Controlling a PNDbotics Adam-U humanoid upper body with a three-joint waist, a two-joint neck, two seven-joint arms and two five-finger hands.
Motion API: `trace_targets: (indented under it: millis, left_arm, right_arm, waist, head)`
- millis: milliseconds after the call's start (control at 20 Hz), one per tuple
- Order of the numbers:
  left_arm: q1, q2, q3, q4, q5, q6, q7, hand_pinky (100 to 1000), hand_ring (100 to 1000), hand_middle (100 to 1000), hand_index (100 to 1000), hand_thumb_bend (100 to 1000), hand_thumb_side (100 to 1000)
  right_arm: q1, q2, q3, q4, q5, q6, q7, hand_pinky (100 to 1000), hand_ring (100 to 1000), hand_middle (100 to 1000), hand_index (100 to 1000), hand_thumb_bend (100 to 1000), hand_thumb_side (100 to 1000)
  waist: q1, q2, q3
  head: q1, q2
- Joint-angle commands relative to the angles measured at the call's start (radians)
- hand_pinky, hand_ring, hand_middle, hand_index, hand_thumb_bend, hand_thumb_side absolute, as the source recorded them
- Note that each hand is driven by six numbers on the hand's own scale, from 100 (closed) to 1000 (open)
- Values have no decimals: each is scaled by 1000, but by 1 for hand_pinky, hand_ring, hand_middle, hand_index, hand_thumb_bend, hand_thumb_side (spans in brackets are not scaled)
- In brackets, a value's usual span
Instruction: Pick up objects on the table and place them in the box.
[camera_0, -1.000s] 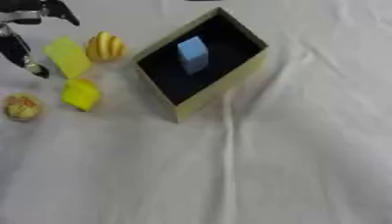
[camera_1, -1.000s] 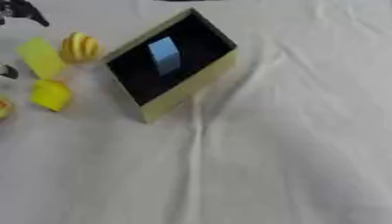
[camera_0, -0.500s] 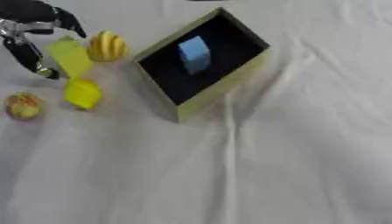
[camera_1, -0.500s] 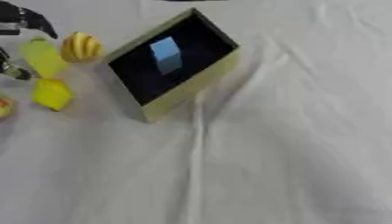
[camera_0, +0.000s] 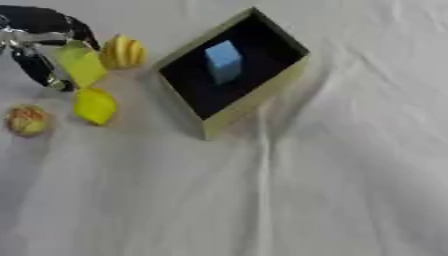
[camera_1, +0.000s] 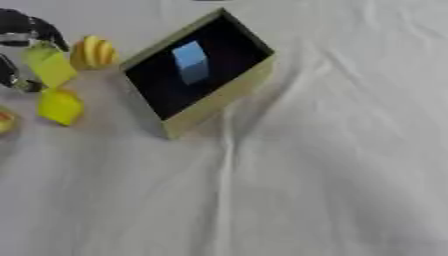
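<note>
One object is sitting in the box (camera_0: 262, 97) so far, a light blue block (camera_0: 223, 60) resting on the dark floor near the middle, so the job is looking only partly done. Four yellowish things are waiting outside, all off to the left of the box on the white cloth (camera_0: 332, 180).

The left hand (camera_0: 39, 50) is reaching in from the upper left corner with its fingers and thumb curling around a flat yellow piece (camera_0: 81, 64). To me it reads as getting ready to grip that piece, not lifting it yet. Just beside it, toward the box, is a rounded yellow striped thing (camera_0: 122, 51). Below it is a lumpy yellow object (camera_0: 94, 105), and further left near the edge is a small orange-yellow ball-ish thing (camera_0: 26, 120).

The right hand isn't showing up in either view.

So my guess: one in, one about to be grabbed, three more to go after that.
</note>
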Motion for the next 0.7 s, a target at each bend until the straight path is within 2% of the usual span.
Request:
trace_targets:
  millis: [50,300,500,700]
  left_arm:
    - [-22,15,12,3,-28,-4,15,849,835,795,837,386,100]
    - [-26,14,16,-4,-47,-2,51,793,732,710,762,210,100]
    - [-26,19,16,-21,-49,-3,87,749,625,626,702,159,100]
    - [-22,30,16,-62,-45,0,109,722,570,584,670,142,100]
  right_arm:
    - [-11,-17,-3,-15,-6,0,3,849,777,620,726,100,466]
    - [-8,-17,-2,-15,-6,2,5,850,777,619,726,100,468]
    - [-5,-18,-3,-15,-6,3,4,850,777,620,726,100,467]
    - [-1,-21,-4,-15,-6,2,3,850,777,620,727,100,466]
  waist:
    - [0,-21,-1]
    - [2,-22,-1]
    - [3,-24,-1]
    - [5,-29,0]
  head:
    - [5,-12]
    - [4,-9]
    - [3,-9]
    - [0,-4]
